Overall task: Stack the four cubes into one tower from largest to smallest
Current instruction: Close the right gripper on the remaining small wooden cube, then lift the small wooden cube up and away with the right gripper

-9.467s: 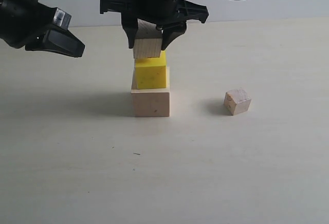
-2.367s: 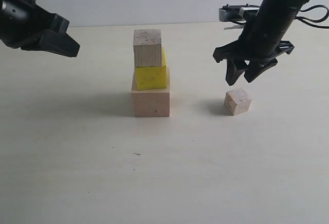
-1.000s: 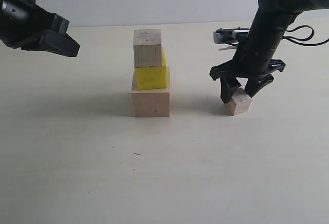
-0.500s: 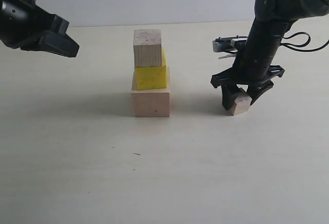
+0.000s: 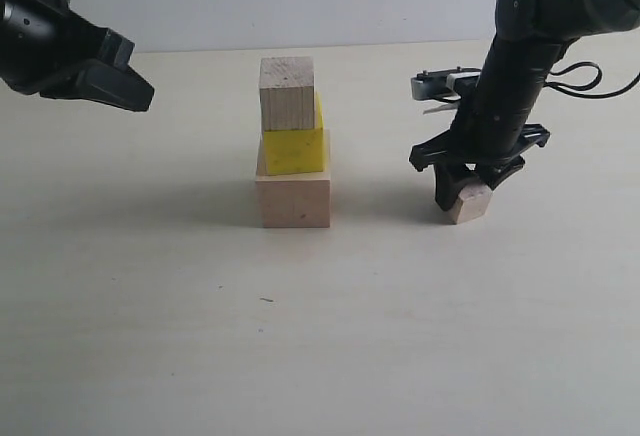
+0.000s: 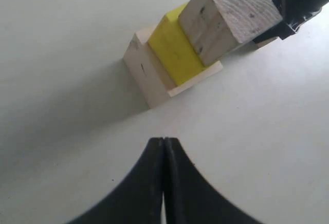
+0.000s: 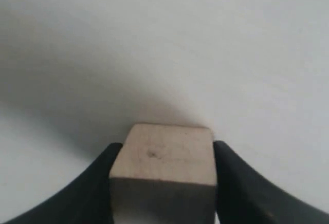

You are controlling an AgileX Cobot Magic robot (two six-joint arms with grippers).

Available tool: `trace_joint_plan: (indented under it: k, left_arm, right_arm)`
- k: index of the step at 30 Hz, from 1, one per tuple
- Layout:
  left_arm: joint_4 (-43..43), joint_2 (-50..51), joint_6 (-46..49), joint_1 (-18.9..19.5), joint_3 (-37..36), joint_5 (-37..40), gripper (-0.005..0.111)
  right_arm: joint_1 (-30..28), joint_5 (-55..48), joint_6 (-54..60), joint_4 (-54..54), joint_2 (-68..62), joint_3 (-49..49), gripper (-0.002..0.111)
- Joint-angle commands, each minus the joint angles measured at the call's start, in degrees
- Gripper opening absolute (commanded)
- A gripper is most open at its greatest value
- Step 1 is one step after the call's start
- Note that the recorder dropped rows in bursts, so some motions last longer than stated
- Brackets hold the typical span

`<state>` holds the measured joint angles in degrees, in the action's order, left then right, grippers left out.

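The right gripper has its two black fingers touching opposite sides of the small pale wood cube, which sits between them on the table.

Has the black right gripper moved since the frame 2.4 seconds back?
Yes. The right gripper has dropped from above the small pale wooden cube to clamp its sides. It is still to the right of the three-cube stack.

The right gripper covers the upper part of the small cube between its fingers. The cube rests on the table. From the left wrist, only a sliver of that cube shows behind the right gripper, itself cut by the edge. From the right wrist, cube and fingers run off the edge. The left gripper is cut off behind its fingers.
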<state>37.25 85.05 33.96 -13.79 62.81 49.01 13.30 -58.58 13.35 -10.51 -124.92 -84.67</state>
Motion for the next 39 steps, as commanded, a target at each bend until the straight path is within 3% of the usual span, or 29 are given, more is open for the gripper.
trace_joint_plan:
  k: [1,5,10,16,19,21,22,24,26,28,34,37,39]
  left_arm:
    - [-0.13,-0.46,0.23,0.02,-0.14,-0.48,0.000]
    - [-0.13,-0.46,0.23,0.02,-0.14,-0.48,0.000]
    - [-0.35,-0.46,0.23,0.02,-0.14,-0.26,0.000]
    - [-0.74,-0.46,0.23,0.02,-0.14,0.12,0.000]
    - [-0.74,-0.46,0.23,0.02,-0.14,0.12,0.000]
    - [-0.74,-0.46,0.23,0.02,-0.14,-0.15,0.000]
    - [-0.74,-0.46,0.23,0.02,-0.14,-0.54,0.000]
    - [-0.74,-0.46,0.23,0.02,-0.14,-1.10,0.000]
    - [-0.74,-0.46,0.23,0.02,-0.14,-1.22,0.000]
    - [-0.74,-0.46,0.23,0.02,-0.14,-1.22,0.000]
    - [-0.74,-0.46,0.23,0.02,-0.14,-1.12,0.000]
    - [-0.74,-0.46,0.23,0.02,-0.14,-1.00,0.000]
    - [-0.74,-0.46,0.23,0.02,-0.14,-1.00,0.000]
  right_arm:
    - [-0.01,-1.73,0.64,-0.03,0.15,-0.36,0.024]
    - [-0.01,-4.53,0.64,0.33,0.50,-0.64,0.000]
    - [-0.96,-5.57,9.29,-1.54,3.86,-3.72,0.000]
    - [-5.86,7.41,19.63,-13.28,15.86,-2.92,0.000]
    - [-9.50,11.88,36.62,-31.70,23.17,0.97,0.000]
    - [-12.00,9.52,56.29,-49.39,27.43,5.28,0.000]
    - [-14.05,3.68,71.62,-62.18,30.19,9.75,0.000]
    - [-15.67,-6.37,84.40,-70.92,31.41,13.64,0.000]
    - [-15.93,-11.38,90.19,-70.10,30.67,14.76,0.000]
    - [-15.93,-11.38,95.18,-67.67,28.94,15.28,0.000]
    - [-14.59,-10.50,105.53,-79.30,25.68,15.16,0.000]
    - [-14.61,-8.41,96.13,-80.36,25.30,15.16,0.000]
    - [-14.61,-11.38,99.82,-81.06,24.79,15.16,0.000]
